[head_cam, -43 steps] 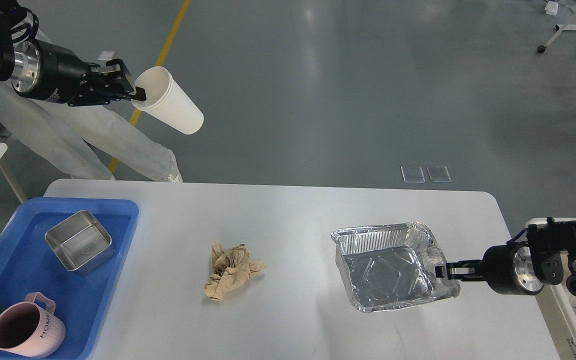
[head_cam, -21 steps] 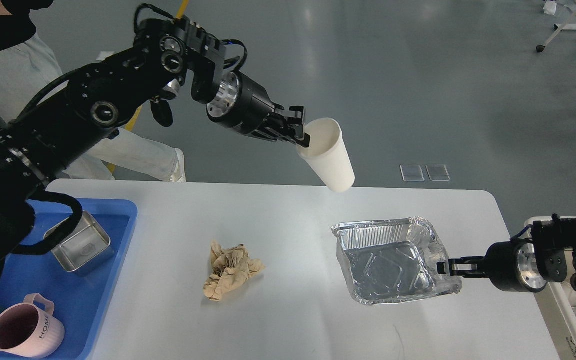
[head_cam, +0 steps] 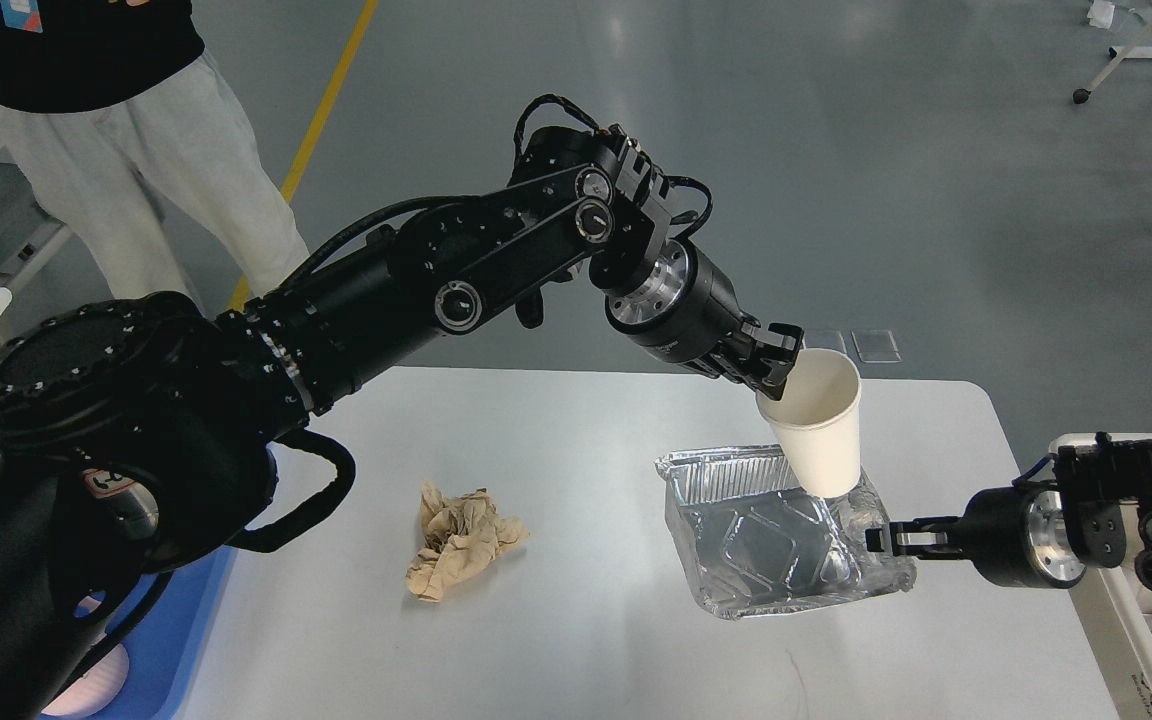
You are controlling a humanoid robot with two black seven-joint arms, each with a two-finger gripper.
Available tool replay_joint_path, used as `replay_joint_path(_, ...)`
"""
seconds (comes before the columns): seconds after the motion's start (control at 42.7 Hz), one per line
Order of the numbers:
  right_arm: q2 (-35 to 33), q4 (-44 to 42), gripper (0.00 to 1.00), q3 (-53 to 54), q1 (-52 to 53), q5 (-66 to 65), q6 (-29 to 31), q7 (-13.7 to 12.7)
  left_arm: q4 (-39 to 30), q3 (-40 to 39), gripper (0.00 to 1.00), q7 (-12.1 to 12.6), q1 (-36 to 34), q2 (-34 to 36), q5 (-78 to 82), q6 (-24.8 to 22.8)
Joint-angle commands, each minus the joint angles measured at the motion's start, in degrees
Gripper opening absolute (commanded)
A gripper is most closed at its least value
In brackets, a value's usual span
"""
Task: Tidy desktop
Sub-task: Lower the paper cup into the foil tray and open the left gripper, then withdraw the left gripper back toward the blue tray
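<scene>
Where the bulky black shoulder of the left arm fills the near-left corner, it hides most of a blue tray (head_cam: 198, 640), of which only a strip of rim shows beside the desktop (head_cam: 576, 620). That desktop — a pale grey-white slab with rounded corners — spreads across the lower half of the view. On its bare middle lies a crumpled brown paper wad (head_cam: 461, 540), well apart from everything else.

To the right sits a foil container (head_cam: 766, 545), open side up, its crinkled rim dented at the right edge. The right gripper (head_cam: 881, 539) comes in steeply downward from the right side, and its two fingers are pinched together on that dented right rim of the foil container.

Farther back, the left arm reaches over the desktop and bends down at the wrist. The left gripper (head_cam: 774, 372) is clamped on the left rim of a white paper cup (head_cam: 818, 425) — one finger seems to sit inside the mouth. The cup hangs nearly upright, mouth up, its base just over the far right part of the foil container; whether it touches the foil cannot be told.

Beyond the desktop, a person in pale trousers (head_cam: 136, 170) stands on the grey floor beside a yellow line (head_cam: 321, 110).
</scene>
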Motion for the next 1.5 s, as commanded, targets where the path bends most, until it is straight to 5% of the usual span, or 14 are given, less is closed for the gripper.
replay_joint_path(0.0,0.0,0.4,0.00,0.1,0.0,0.0,0.0,0.0,0.1,1.1,0.02,0.1,0.1,-0.3,0.5,0.0)
replay_joint_path(0.539,-0.3,1.2,0.00,0.2,0.6,0.0,-0.1,0.0,-0.1,4.9,0.15,0.6,3.9,-0.3,0.4,0.0)
replay_joint_path(0.703,-0.3,1.2,0.00,0.2,0.6,0.0,-0.1,0.1,-0.1,5.1,0.27,0.7,4.2,-0.3,0.3,0.7)
replay_joint_path(0.726,-0.5,1.2,0.00,0.2,0.6,0.0,-0.1,0.1,-0.2,5.9,0.39,0.8,4.2,-0.3,-0.3,2.8)
replay_joint_path(0.844,-0.6,1.2,0.00,0.2,0.6,0.0,0.0,0.0,-0.3,6.0,0.47,0.8,4.1,-0.3,-0.4,3.3)
replay_joint_path(0.867,-0.6,1.2,0.00,0.2,0.6,0.0,0.0,0.1,-0.5,6.0,0.55,0.6,3.5,-0.4,-0.5,2.9)
replay_joint_path(0.984,-0.9,1.2,0.00,0.2,0.6,0.0,-0.1,0.1,-0.9,6.0,0.58,0.2,2.9,0.0,-1.8,1.8)
replay_joint_path(1.289,-1.7,1.1,0.00,0.2,0.5,0.0,-0.1,0.1,-1.2,4.3,0.75,0.4,2.1,9.5,-11.3,0.0)
replay_joint_path(1.476,-1.7,1.1,0.00,0.2,0.5,0.0,-0.1,0.1,-7.4,4.0,0.78,0.6,6.1,22.8,-12.5,0.0)
